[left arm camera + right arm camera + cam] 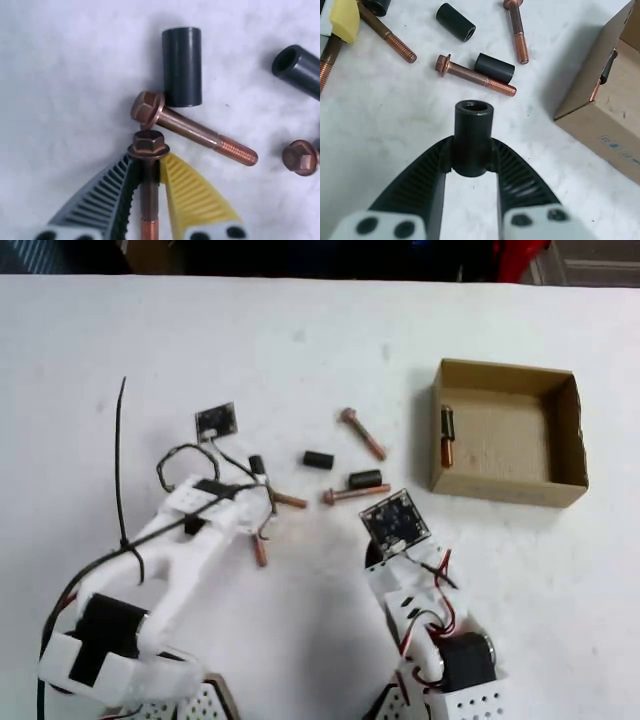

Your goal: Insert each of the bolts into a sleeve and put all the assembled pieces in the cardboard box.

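Note:
My left gripper (148, 160) is shut on the shank of a copper bolt (149, 185), whose head points toward a second bolt (192, 131) lying beside a black sleeve (182, 67). In the high view this gripper (262, 527) is at the left of the loose parts. My right gripper (471, 150) is shut on an upright black sleeve (472, 131), hollow end up. Beyond it lie a bolt (475, 76) against a sleeve (494, 67), another sleeve (455, 21) and another bolt (516, 30). The cardboard box (555, 445) holds one assembled piece (447, 435).
Loose bolts (362, 433) and sleeves (318, 459) are scattered mid-table between the arms and the box. The right arm (425, 615) stands near the front edge. A black cable (120, 460) trails at the left. Bare white table lies behind and to the far right.

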Controlling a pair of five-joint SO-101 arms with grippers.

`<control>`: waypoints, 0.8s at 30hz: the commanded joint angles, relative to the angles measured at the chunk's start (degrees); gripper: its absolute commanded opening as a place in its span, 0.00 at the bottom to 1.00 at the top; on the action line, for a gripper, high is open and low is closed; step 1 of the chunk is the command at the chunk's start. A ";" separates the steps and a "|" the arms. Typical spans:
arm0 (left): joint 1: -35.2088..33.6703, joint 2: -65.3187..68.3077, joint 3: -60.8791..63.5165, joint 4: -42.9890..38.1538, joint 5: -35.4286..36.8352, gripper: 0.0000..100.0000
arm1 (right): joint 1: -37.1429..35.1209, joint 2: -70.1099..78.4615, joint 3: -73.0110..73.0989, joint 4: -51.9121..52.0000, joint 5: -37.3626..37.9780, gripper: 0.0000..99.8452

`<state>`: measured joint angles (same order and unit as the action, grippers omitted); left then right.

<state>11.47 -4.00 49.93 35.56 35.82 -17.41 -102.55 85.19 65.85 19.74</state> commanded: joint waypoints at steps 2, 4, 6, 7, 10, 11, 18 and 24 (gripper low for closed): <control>-0.84 0.13 -1.76 -1.49 -0.79 0.03 | 0.13 -0.57 -0.44 -2.42 -0.26 0.02; -0.66 0.13 -1.76 -1.05 -0.79 0.03 | 0.13 -0.57 0.44 -4.79 -0.26 0.02; -0.84 -0.22 -2.64 1.32 -0.88 0.03 | 0.13 -0.57 2.29 -9.10 -0.35 0.02; -0.84 -1.01 -3.43 3.34 -0.88 0.02 | 0.13 -0.57 3.34 -11.38 -0.35 0.02; -0.66 -5.14 -5.80 9.76 -1.14 0.02 | 0.04 -0.57 5.63 -15.78 -0.70 0.02; -0.48 -6.73 -6.15 11.16 -2.46 0.02 | 0.04 -0.57 5.80 -16.40 -0.70 0.02; -0.57 -18.24 -4.13 12.04 -10.46 0.02 | -6.37 -0.57 5.98 -17.36 -0.79 0.02; -0.75 -30.90 -1.14 12.04 -19.60 0.02 | -10.42 -0.57 6.07 -18.42 -0.79 0.02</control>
<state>11.21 -27.12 48.44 47.08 20.44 -26.73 -102.55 91.52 49.76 19.56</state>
